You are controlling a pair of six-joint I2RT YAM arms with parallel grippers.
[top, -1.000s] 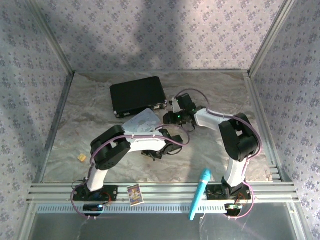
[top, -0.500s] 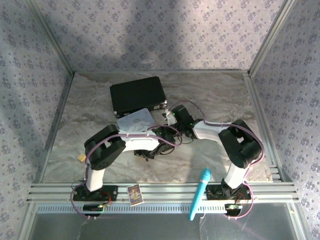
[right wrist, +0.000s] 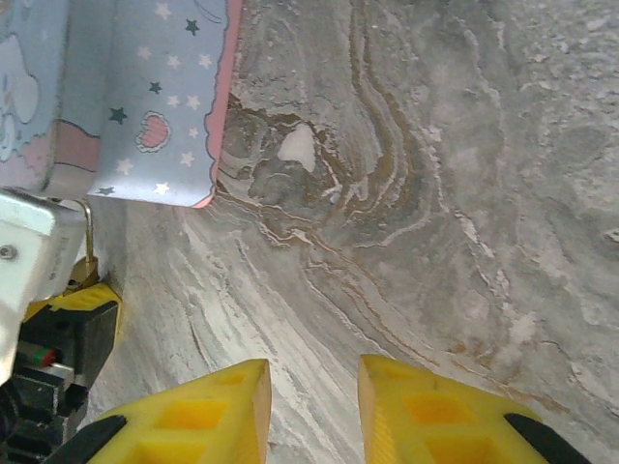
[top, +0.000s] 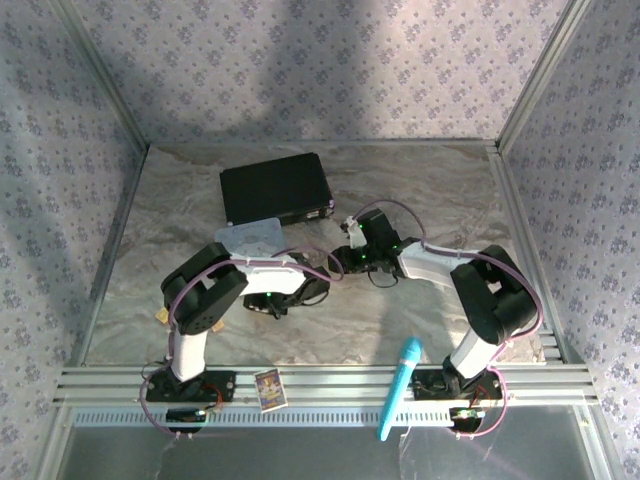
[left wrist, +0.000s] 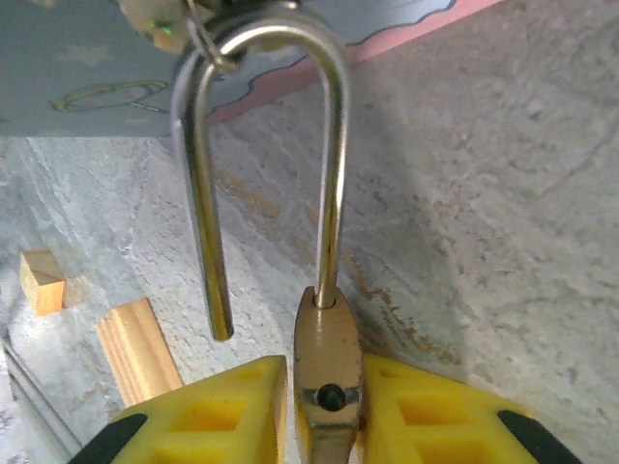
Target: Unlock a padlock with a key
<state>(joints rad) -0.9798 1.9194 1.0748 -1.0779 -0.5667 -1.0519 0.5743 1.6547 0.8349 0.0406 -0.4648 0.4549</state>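
Padlock (left wrist: 329, 338): brass body, silver shackle open | left hand (left wrist: 325, 406) grips it | right hand (right wrist: 312, 387) parted, empty

The pastel tin (left wrist: 87, 68) is cut by the upper edge in the left wrist view, and by the upper and left edges in the right wrist view. Just below the tin, the padlock (left wrist: 327, 372) runs out at the lower edge, its flanks covered by yellow fingers (left wrist: 222, 406). Against the tin, at the shackle's top, a pale blurred lump (left wrist: 155, 19) is cut off. Below-left of the tin a wooden block (left wrist: 131, 348) goes behind one finger. From above, the left arm (top: 262, 280) covers the tin's near side.
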